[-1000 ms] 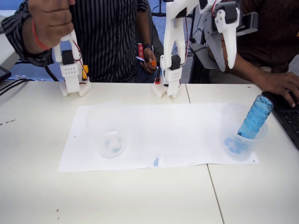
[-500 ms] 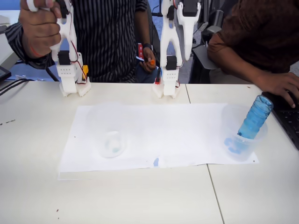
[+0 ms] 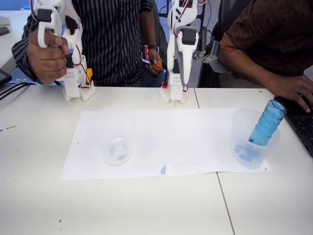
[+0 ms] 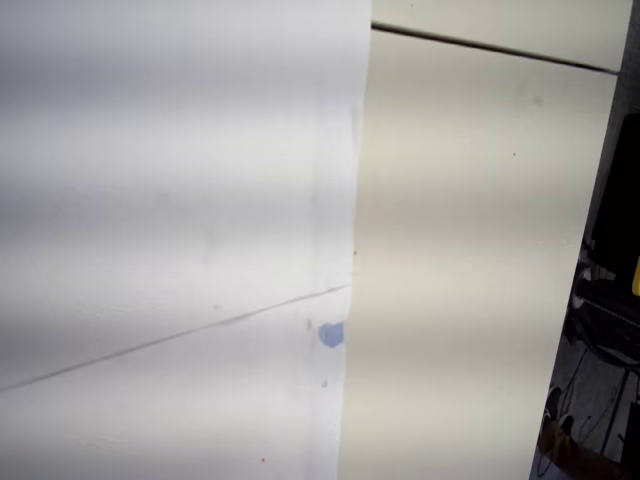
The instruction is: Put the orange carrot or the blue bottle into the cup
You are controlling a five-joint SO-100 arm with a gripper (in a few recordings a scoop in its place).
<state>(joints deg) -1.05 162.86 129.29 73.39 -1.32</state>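
Observation:
The blue bottle (image 3: 266, 122) leans tilted inside the clear cup (image 3: 238, 128) at the right end of the paper, base up and sticking out over the rim. The cup's base carries a blue blotch. My gripper (image 3: 182, 78) hangs folded down at the back centre, in front of the arm's base, far from the cup. Its fingers look pressed together with nothing held. A small orange thing (image 3: 159, 64) sits in a person's hand behind the arm base. The wrist view looks down on bare paper and table.
A second clear cup (image 3: 116, 147) with a pale base stands on the left part of the white paper (image 3: 195, 142), which bears a small blue mark (image 3: 163, 170) (image 4: 331, 334). A black keyboard (image 3: 304, 125) with a person's hand on it lies at the right edge.
My arm swung from the upper right, above the bottle's side, back to the centre and folded down in front of its base. Bottle and cups stayed put.

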